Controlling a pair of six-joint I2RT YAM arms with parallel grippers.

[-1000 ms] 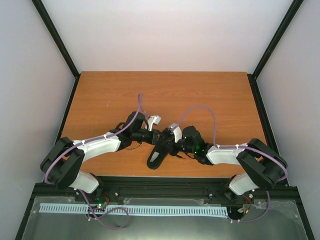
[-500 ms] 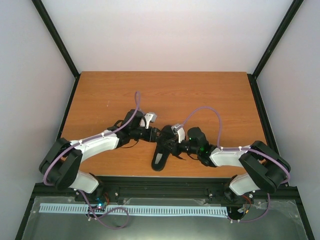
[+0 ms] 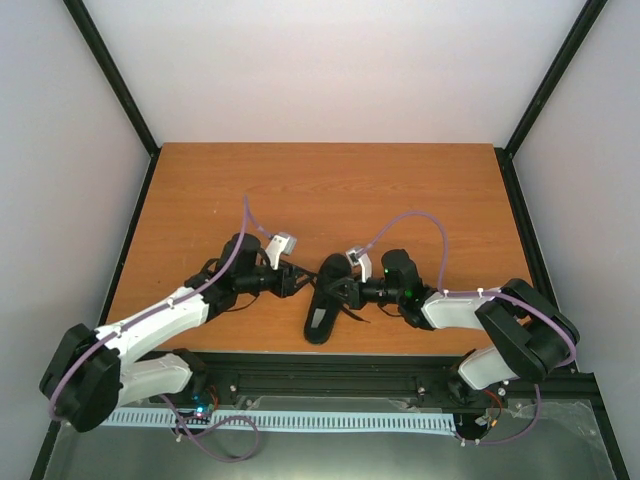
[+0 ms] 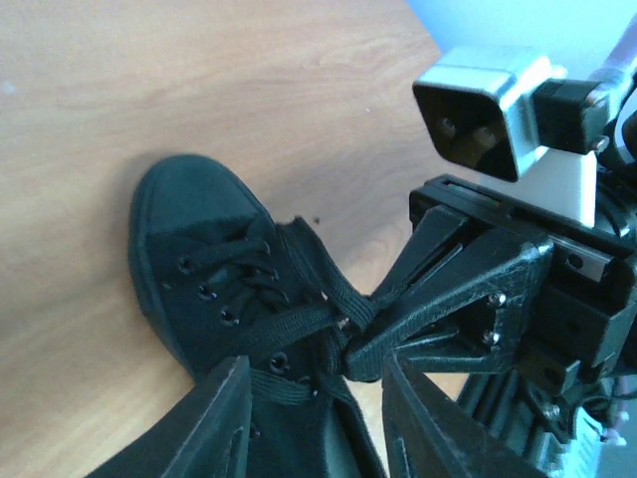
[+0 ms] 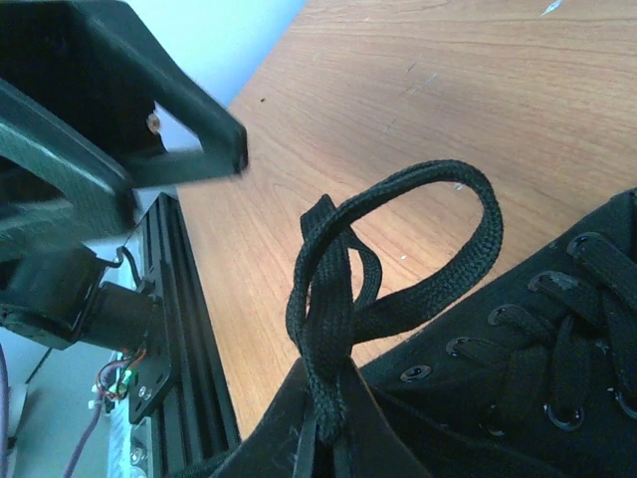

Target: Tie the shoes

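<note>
The black shoe (image 3: pixel 326 300) lies near the worktop's (image 3: pixel 400 190) front edge, between the arms. The right tool (image 5: pixel 326 423) pinches a lace loop (image 5: pixel 438 171). The left tool (image 4: pixel 315 378) is partly open, holding nothing. I think they're making the bow, so next the left tool must grab a lace.

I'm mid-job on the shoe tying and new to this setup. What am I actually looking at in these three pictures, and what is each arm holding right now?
You see two robot arms, the left arm and the right arm, bolted at the near edge of a wooden table. The wide picture comes from a fixed camera above and behind them. The other two come from a small camera on each wrist. One black shoe lies on the table between the arms. The right pincer is closed on the lace, which stands up in a loop. The left pincer is open right by the shoe and appears to hold nothing.
</note>
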